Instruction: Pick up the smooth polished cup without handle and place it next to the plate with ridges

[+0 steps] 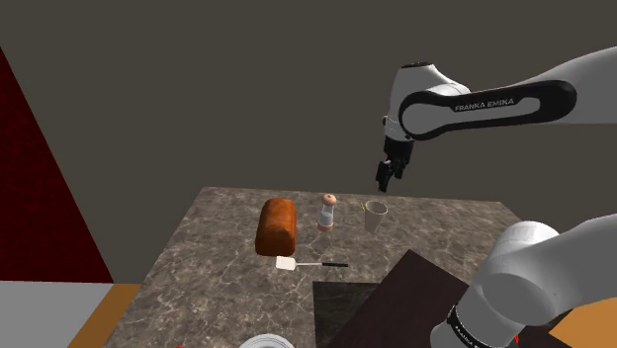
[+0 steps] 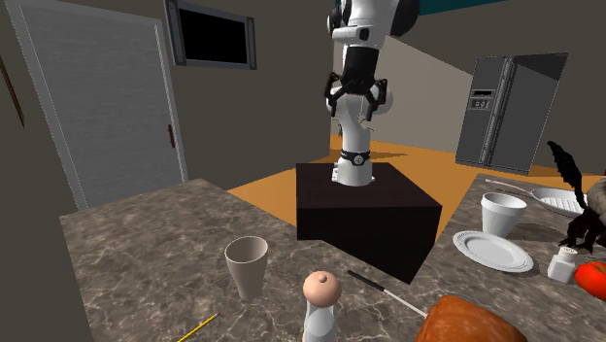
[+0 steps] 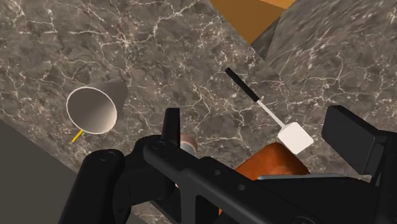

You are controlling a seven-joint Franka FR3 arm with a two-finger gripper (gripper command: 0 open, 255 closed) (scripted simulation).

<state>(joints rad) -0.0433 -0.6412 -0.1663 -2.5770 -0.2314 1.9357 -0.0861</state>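
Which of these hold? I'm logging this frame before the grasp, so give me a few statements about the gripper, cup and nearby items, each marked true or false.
1. The gripper hangs open in the air, holding nothing. True.
2. The handle-less cup lies on its side. False: it stands upright on the marbled countertop, mouth up.
3. In the shoulder view, the shaker stands between the bread loaf and the cup. True.
4. The spatula rests on top of the loaf. False: it lies flat on the countertop beside the loaf.
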